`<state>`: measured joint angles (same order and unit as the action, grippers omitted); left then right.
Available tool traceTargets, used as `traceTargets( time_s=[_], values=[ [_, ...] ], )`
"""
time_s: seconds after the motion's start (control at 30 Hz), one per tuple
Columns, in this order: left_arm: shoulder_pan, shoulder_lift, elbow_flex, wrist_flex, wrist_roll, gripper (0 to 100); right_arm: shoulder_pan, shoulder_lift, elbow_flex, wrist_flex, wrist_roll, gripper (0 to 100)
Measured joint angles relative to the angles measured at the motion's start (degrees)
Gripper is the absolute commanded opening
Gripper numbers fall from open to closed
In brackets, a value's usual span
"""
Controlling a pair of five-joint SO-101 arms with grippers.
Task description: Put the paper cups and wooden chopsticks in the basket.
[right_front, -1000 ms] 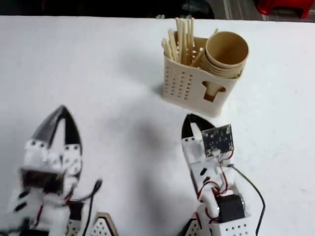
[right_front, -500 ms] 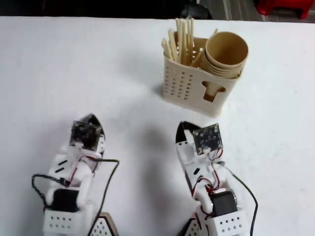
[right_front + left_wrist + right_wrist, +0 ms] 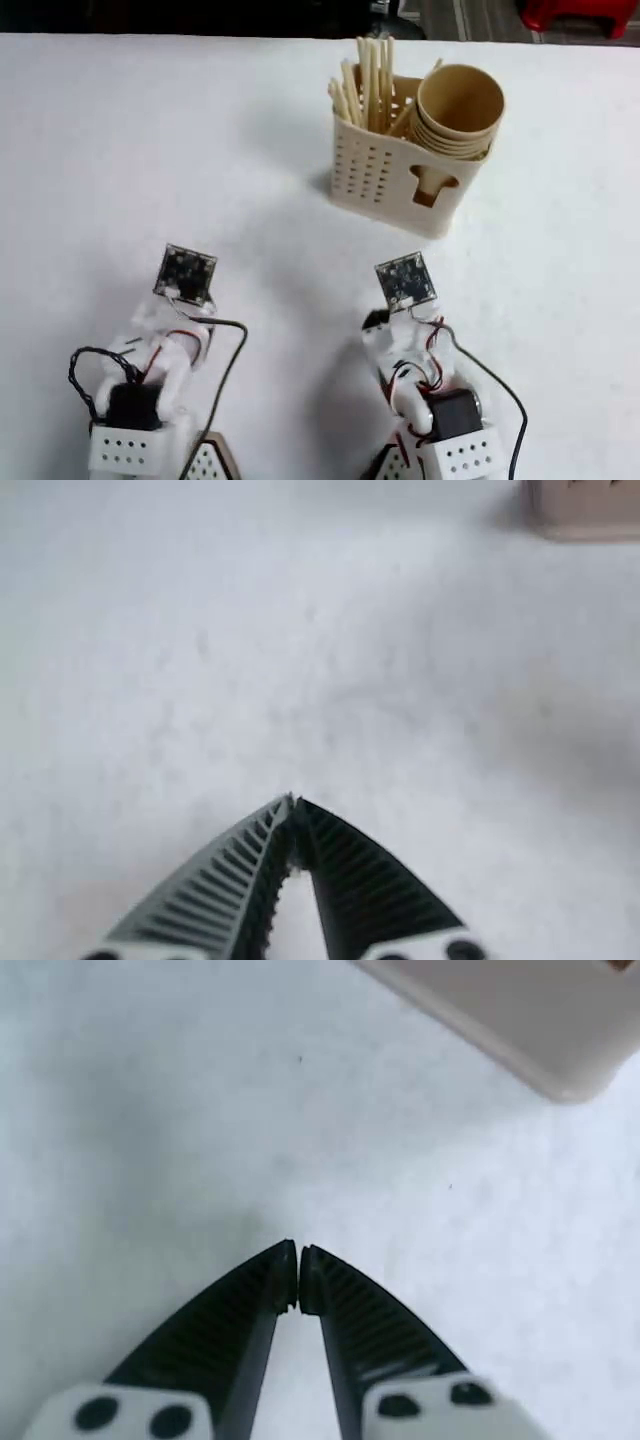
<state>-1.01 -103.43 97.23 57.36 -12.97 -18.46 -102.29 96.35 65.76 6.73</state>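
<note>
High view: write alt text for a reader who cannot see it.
A cream perforated plastic basket on a white table holds a bundle of pale wooden chopsticks standing upright and, beside them, a stack of tan paper cups. The white left arm and right arm sit folded at the near edge, apart from the basket.

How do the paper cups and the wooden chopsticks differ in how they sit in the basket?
The wooden chopsticks are a loose bundle of thin pale sticks; the paper cups are one nested tan stack. The chopsticks stand nearly upright, fanning above the rim of the basket; the cups lean, open mouth up. In the high view, the chopsticks occupy the basket's left end, the cups its right. Both already sit inside the basket.
</note>
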Motion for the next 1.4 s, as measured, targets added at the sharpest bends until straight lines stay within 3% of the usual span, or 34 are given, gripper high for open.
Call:
traceTargets(
  time_s=[0.3,1.4],
  values=[
    [-0.35,0.00,0.00,15.21,0.00,2,0.00,0.00,0.00,6.42,0.00,1.8],
    [-0.35,-0.09,0.00,15.65,0.00,2,0.00,0.00,0.00,6.42,0.00,1.8]
  ],
)
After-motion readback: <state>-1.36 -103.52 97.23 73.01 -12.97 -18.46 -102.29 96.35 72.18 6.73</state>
